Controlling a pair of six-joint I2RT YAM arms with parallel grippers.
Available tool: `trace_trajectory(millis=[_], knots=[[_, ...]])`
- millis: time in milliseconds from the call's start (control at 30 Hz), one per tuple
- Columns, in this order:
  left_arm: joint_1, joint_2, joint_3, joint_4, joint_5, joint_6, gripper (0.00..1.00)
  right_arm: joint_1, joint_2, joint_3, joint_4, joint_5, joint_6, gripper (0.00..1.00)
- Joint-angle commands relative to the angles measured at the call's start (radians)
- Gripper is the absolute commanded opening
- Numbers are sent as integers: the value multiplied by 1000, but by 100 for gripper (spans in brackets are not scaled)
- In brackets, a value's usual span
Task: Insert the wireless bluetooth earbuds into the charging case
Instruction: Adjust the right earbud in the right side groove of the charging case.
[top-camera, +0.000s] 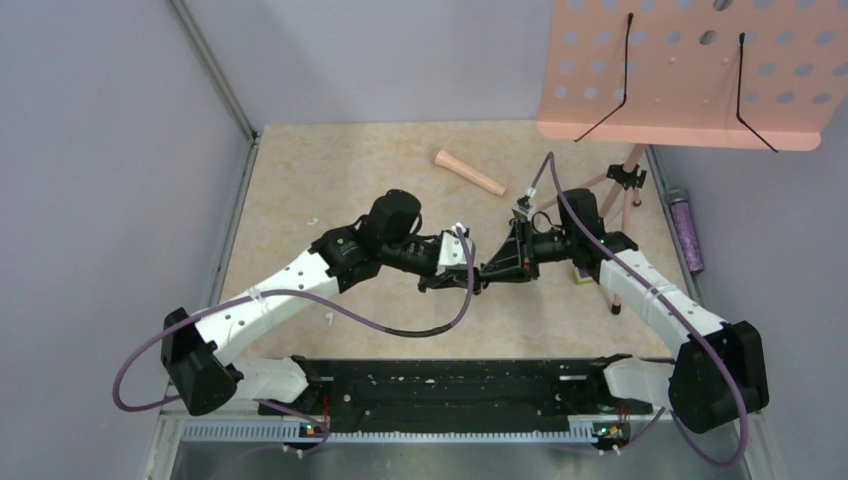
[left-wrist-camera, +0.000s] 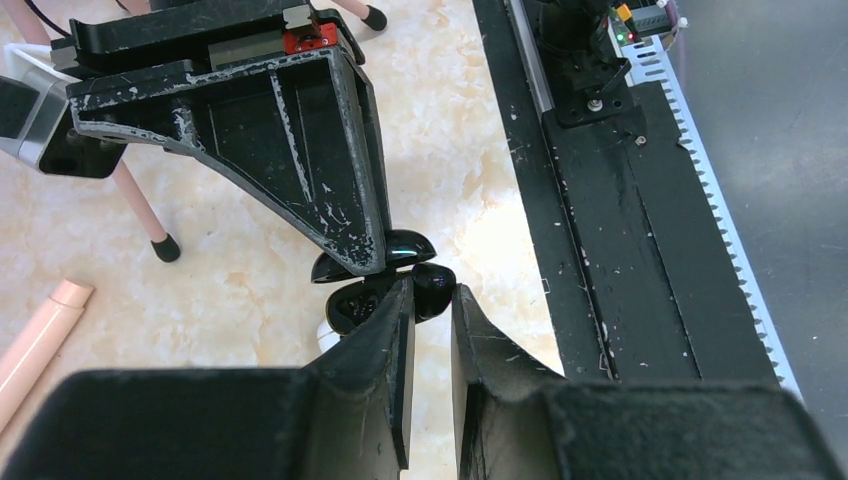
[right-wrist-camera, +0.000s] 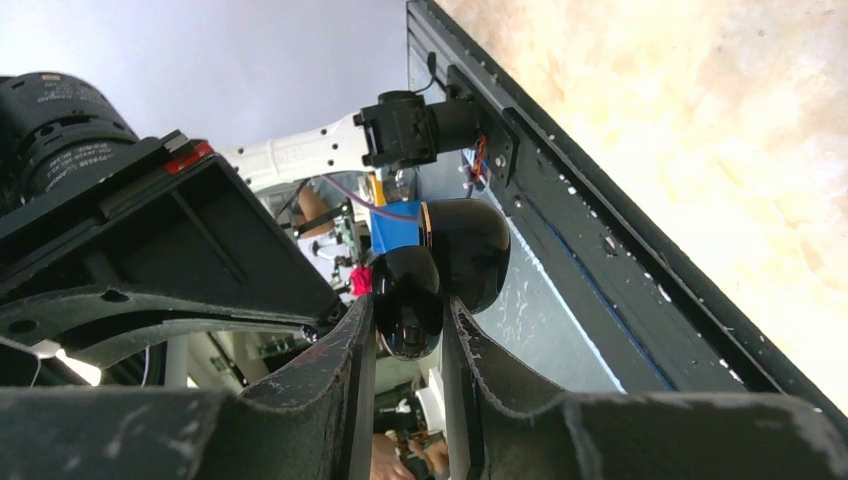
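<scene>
Black, glossy plastic: the charging case (left-wrist-camera: 345, 305) is held off the tabletop (top-camera: 300, 180) at mid-table, where both arms meet. In the left wrist view it shows two rounded shells standing apart, apparently hinged open.

Left gripper (left-wrist-camera: 432, 300): jaws drawn close together, clamped on a black rounded part of the case at its 3 o'clock side in the left wrist view.

Right gripper (right-wrist-camera: 408, 305): jaws nearly together, pinching a shiny black shell of the case. A second, duller black rounded part sits just behind it at 1 o'clock. In the left wrist view this gripper's tip comes in from 11 o'clock and rests between the two shells.

Earbuds: a small white edge (left-wrist-camera: 326, 338) shows just under the lower shell at 7 o'clock; I cannot tell what it is. In the overhead view one tiny white piece (top-camera: 328, 318) lies on the tabletop at 8 o'clock from the grippers, well apart from the case. A second white speck (top-camera: 313, 221) lies at 10 o'clock, beside the left arm. Both are too small to confirm as earbuds.

Other items: a pink cone-shaped stick (top-camera: 470, 172) lies at 12 o'clock from the grippers. A pink perforated stand (top-camera: 690, 70) is at 1 o'clock. A purple cylinder (top-camera: 686, 230) lies at 3 o'clock, beyond the table's right edge.
</scene>
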Motion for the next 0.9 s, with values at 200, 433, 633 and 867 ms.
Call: trace_trajectory(millis=[200, 433, 633, 867], knots=[[4, -59, -27, 54, 105, 159, 0, 2, -1, -32, 89, -164, -39, 0], [19, -19, 42, -150, 178, 348, 0, 42, 1, -37, 157, -212, -37, 0], [55, 18, 170, -399, 251, 509, 0, 59, 19, -47, 183, -239, -32, 0], [93, 47, 217, -445, 325, 585, 0, 70, 95, -10, 145, -262, -116, 0]])
